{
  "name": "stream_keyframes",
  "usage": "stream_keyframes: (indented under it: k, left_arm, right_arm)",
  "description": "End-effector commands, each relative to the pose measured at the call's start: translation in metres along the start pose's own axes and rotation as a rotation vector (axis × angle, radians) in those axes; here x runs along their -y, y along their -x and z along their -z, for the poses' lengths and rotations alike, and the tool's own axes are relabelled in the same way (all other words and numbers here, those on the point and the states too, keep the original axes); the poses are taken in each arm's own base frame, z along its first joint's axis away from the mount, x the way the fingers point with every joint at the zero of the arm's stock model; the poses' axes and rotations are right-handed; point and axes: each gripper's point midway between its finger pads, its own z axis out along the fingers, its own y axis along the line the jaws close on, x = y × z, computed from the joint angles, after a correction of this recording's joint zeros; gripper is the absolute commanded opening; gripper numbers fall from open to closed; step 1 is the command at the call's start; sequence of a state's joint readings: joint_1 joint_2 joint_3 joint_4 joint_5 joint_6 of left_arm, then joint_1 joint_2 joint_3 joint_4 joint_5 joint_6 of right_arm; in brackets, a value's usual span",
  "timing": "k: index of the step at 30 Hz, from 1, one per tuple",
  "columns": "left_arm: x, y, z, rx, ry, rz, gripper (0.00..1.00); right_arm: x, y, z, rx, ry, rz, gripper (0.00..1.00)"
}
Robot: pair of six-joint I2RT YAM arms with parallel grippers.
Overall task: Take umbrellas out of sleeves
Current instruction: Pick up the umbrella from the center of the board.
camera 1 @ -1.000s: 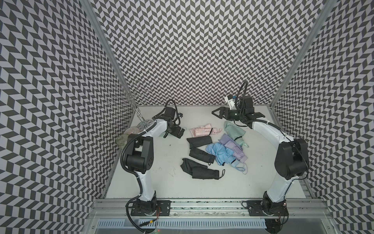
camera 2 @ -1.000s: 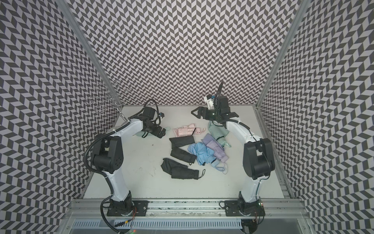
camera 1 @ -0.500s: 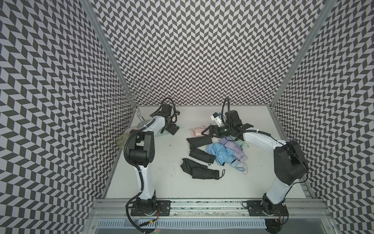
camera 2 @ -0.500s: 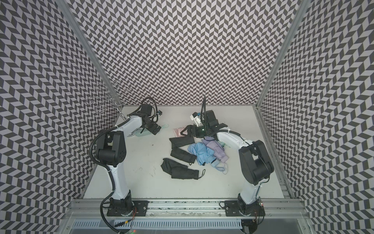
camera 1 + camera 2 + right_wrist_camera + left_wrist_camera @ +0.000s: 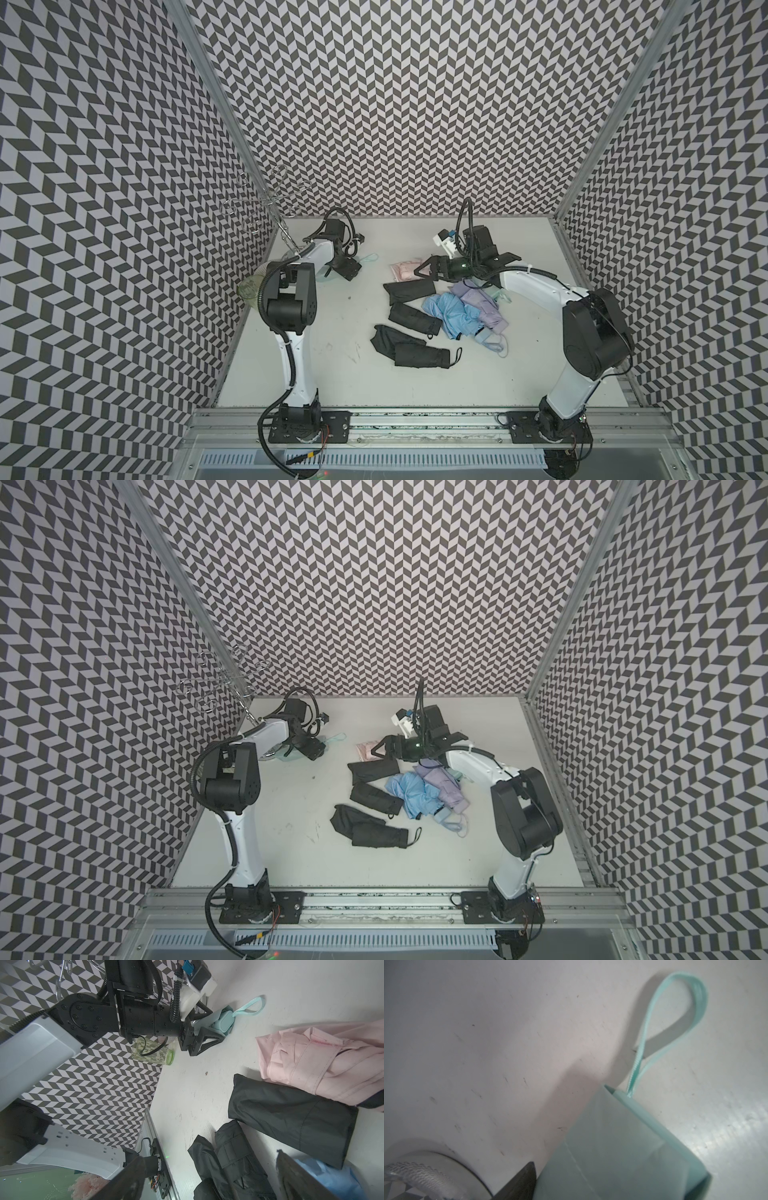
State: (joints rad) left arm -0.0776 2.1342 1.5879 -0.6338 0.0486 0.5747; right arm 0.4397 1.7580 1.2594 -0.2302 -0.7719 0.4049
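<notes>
**Umbrellas (image 5: 449, 307) heaped, one set apart**

In both top views the heap lies just toward 3 o'clock of the table's (image 5: 332, 374) middle. A mint umbrella (image 5: 225, 1020) lies apart at 10 o'clock, between the left gripper's (image 5: 216, 1025) jaws; whether they pinch it cannot be told. The right gripper (image 5: 420, 268) hovers with jaws spread wide over the pink umbrella (image 5: 400, 272) at the heap's 12 o'clock.

Clear green-tinted glass (image 5: 152, 1051) near left table edge, close to the wall. Wire stand (image 5: 270, 199) with looped arms, far-left corner. White table (image 5: 332, 374), scuffed. Chevron-patterned walls (image 5: 415, 104) on three sides. Aluminium rail (image 5: 415, 419) along the front.
</notes>
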Motion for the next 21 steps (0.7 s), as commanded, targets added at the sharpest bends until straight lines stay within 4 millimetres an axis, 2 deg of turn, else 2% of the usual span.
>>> stream_keyframes:
  k: [1, 2, 4, 7, 9, 13, 15, 21]
  left_arm:
    - [0.015, -0.01, -0.015, -0.034, -0.087, 0.011, 0.67]
    - [0.015, -0.007, -0.014, -0.024, -0.094, 0.019, 0.59]
    - [0.019, -0.005, -0.014, -0.012, -0.116, 0.026, 0.52]
    - [0.025, -0.002, -0.012, 0.007, -0.145, 0.04, 0.35]
    - [0.028, 0.004, -0.009, 0.027, -0.159, 0.051, 0.32]
    - [0.033, 0.021, 0.004, 0.085, -0.187, 0.063, 0.19]
    - [0.038, 0.037, 0.017, 0.147, -0.22, 0.078, 0.12]
    - [0.054, 0.089, 0.075, 0.377, -0.378, 0.093, 0.07]
  right_arm:
    - [-0.013, 0.018, 0.011, 0.075, 0.011, 0.066, 0.96]
    - [-0.012, 0.017, 0.01, 0.074, 0.008, 0.066, 0.96]
    - [-0.01, 0.016, 0.009, 0.074, 0.001, 0.062, 0.96]
    - [-0.008, 0.015, 0.009, 0.074, -0.006, 0.059, 0.96]
    - [-0.007, 0.013, 0.01, 0.076, -0.012, 0.06, 0.96]
    - [-0.008, 0.008, 0.011, 0.059, -0.001, 0.048, 0.96]
    - [-0.012, 0.008, 0.015, 0.062, 0.01, 0.052, 0.96]
    - [-0.028, 0.021, 0.034, 0.099, 0.026, 0.074, 0.96]
